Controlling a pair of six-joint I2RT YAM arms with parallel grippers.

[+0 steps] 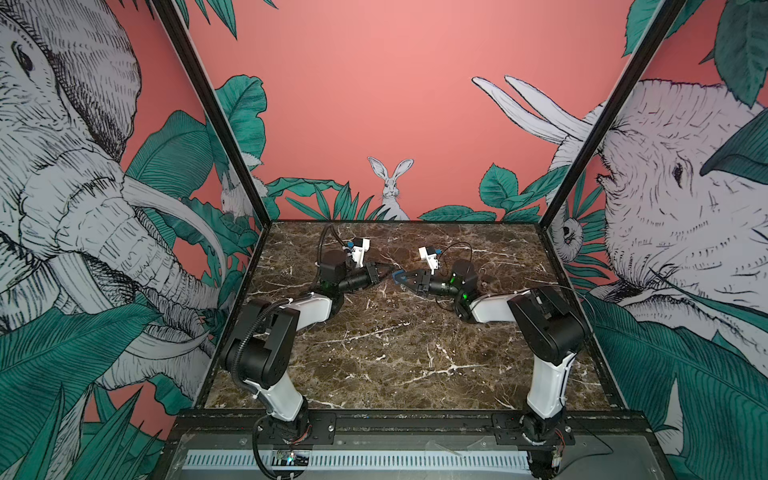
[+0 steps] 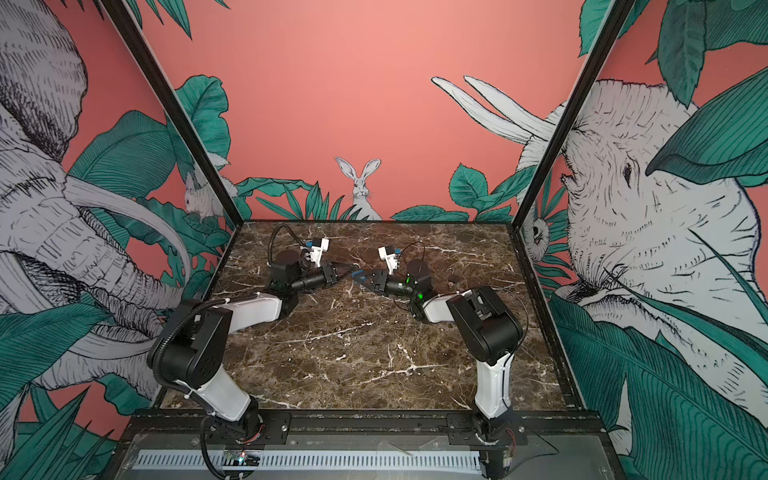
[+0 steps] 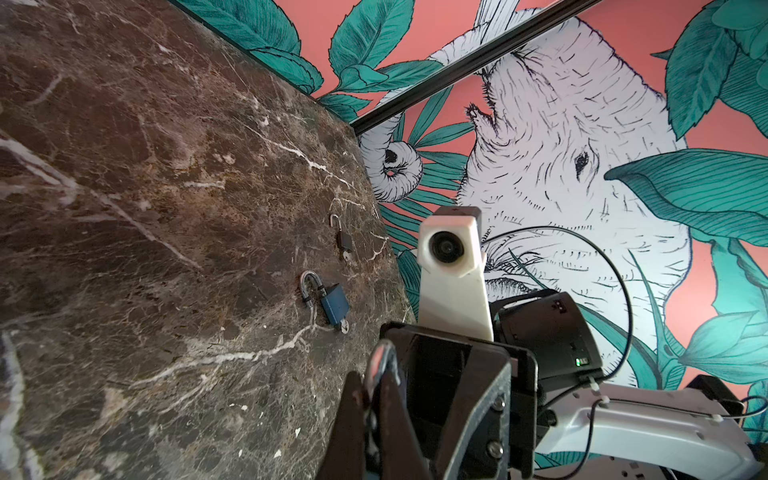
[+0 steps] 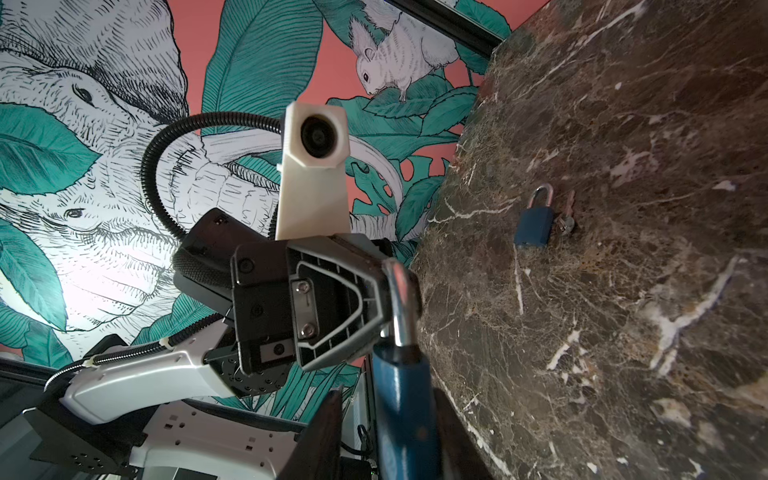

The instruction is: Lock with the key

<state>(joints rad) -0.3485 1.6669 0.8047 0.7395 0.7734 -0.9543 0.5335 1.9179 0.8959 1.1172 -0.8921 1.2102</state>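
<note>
Closure of the padlock (image 4: 401, 399) is judged to be the step in hand. The blue body is held in the air above the tabletop (image 1: 374, 353), toward its far side, between the two tools. Its shackle (image 4: 399, 299) is pinched by the left tool (image 1: 388, 271), whose jaws are pressed together on the steel. The right tool (image 1: 401, 280) is spread about the body, and a gap is seen at one finger (image 4: 328, 419), so a firm hold there cannot be claimed. Whether the shackle is fully seated cannot be told. For the next move the key would have to be found at the body's hidden end, gripped and turned. No key of this padlock is seen in any view.

In both top views only a blue speck is shown between the tool tips. In the right wrist view the shackle is seen entering the body, and a shut padlock (image 4: 534, 226) with keys (image 4: 567, 216) is seen lying on the tabletop. In the left wrist view an open padlock (image 3: 332, 305) and a small padlock (image 3: 344, 239), also open, are shown.
</note>
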